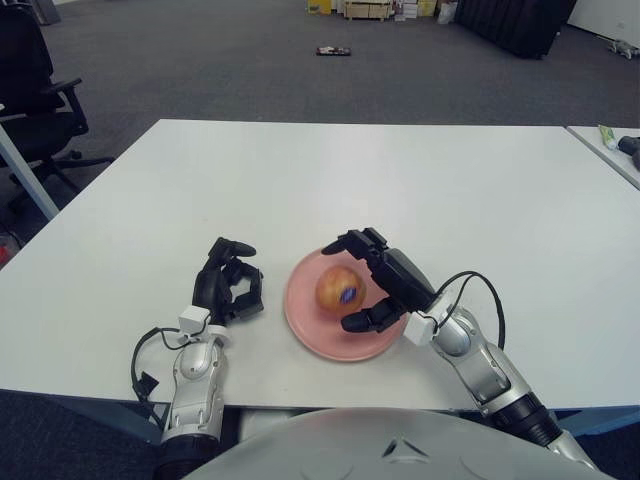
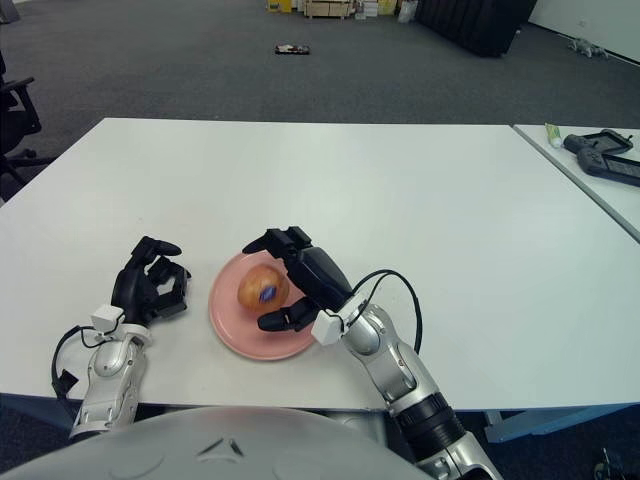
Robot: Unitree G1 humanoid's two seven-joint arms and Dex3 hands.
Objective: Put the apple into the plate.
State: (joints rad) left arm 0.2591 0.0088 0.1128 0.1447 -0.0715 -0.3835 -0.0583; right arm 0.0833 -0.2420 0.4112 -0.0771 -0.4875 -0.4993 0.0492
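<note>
A red-yellow apple (image 1: 340, 288) with a dark sticker facing me lies in the pink plate (image 1: 310, 335) near the table's front edge. My right hand (image 1: 372, 284) sits just right of the apple, fingers spread: the upper fingers (image 1: 345, 243) arch over the plate's far rim and the thumb (image 1: 358, 322) points in below the apple. A small gap shows between the palm and the fruit, so the hand holds nothing. My left hand (image 1: 230, 282) shows left of the plate with its fingers curled and nothing in them.
The white table (image 1: 400, 180) stretches far behind the plate. A second table (image 2: 590, 165) with a dark device and a tube stands at the right. An office chair (image 1: 35, 90) is off the left corner.
</note>
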